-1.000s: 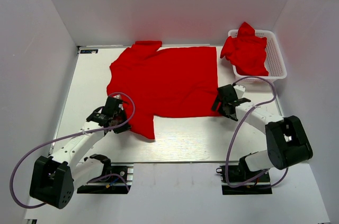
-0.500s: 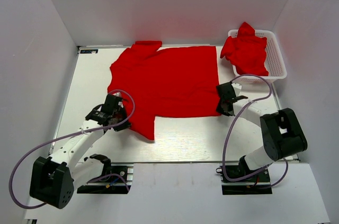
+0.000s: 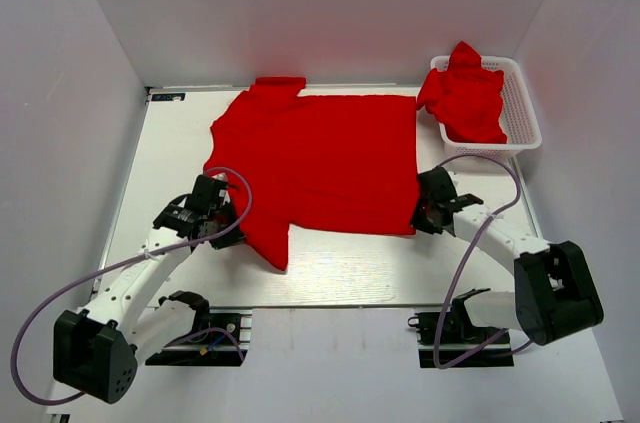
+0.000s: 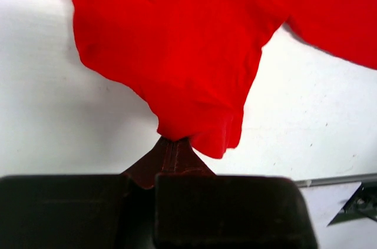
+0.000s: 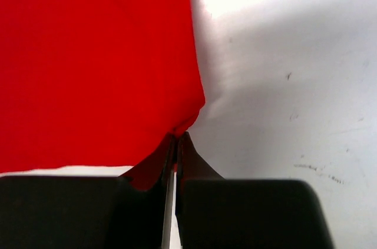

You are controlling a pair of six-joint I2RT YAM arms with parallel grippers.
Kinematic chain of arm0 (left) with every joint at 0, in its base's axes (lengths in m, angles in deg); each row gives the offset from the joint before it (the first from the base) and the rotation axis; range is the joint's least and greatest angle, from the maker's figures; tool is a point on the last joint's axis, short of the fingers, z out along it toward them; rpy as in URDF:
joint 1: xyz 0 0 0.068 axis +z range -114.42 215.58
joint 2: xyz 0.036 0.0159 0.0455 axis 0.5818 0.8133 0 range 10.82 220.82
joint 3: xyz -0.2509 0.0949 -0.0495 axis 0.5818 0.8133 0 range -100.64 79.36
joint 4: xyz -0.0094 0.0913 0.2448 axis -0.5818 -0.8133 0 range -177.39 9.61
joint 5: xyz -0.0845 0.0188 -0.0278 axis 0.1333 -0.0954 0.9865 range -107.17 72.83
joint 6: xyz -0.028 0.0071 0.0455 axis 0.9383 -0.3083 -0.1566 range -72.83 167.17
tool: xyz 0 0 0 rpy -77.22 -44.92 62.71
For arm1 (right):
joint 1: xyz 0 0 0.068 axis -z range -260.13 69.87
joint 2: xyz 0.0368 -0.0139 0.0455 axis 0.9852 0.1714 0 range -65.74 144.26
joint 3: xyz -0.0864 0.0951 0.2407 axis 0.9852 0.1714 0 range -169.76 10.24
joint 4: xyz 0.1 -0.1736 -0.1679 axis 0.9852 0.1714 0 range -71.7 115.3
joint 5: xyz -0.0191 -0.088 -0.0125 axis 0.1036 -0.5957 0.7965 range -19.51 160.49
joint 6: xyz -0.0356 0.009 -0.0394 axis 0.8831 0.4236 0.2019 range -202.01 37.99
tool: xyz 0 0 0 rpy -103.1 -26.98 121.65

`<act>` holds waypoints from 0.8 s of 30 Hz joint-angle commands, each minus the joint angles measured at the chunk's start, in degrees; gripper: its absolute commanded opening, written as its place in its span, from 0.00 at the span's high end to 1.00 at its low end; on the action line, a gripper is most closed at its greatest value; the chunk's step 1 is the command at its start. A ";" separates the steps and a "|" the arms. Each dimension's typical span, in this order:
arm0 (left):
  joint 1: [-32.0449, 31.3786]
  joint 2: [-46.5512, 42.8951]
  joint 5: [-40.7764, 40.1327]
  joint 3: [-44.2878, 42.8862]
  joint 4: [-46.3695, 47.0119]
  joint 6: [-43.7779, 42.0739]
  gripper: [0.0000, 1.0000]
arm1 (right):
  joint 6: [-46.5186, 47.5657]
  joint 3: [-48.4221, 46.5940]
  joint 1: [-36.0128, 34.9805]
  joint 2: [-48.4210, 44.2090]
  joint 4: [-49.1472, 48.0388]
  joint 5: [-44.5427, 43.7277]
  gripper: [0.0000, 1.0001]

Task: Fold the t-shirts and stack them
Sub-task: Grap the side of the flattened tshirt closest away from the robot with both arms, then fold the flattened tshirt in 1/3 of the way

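A bright red t-shirt [image 3: 315, 158] lies spread on the white table, one sleeve at the far left. My left gripper [image 3: 226, 227] is shut on the shirt's near left sleeve; in the left wrist view the t-shirt [image 4: 177, 43] hangs pinched in the left gripper [image 4: 174, 140]. My right gripper [image 3: 420, 215] is shut on the shirt's near right corner; in the right wrist view the t-shirt [image 5: 94, 60] has its corner nipped in the right gripper [image 5: 178, 136]. More red t-shirts [image 3: 465, 95] are heaped in the basket.
A white lattice basket [image 3: 520, 113] stands at the table's far right corner. White walls close in the table on three sides. Purple cables loop from both arms. Bare table [image 3: 350, 263] lies between the shirt's near edge and the arm bases.
The right gripper moved onto the shirt's near right corner and shut on it. The shirt's right edge has shifted slightly right and nearer. The left gripper keeps its hold on the sleeve.
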 commanded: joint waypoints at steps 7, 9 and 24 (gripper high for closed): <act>-0.07 0.08 3.50 -5.25 5.97 -2.53 1.00 | 3.67 -2.49 0.01 -1.84 0.75 3.63 1.00; 0.54 1.84 2.10 -7.79 7.91 -2.53 1.00 | 3.93 -3.73 0.01 -0.52 0.40 2.23 1.00; 1.59 25.30 -11.53 -29.94 13.10 -4.63 1.00 | 6.21 -21.75 0.71 10.72 7.43 -6.03 1.00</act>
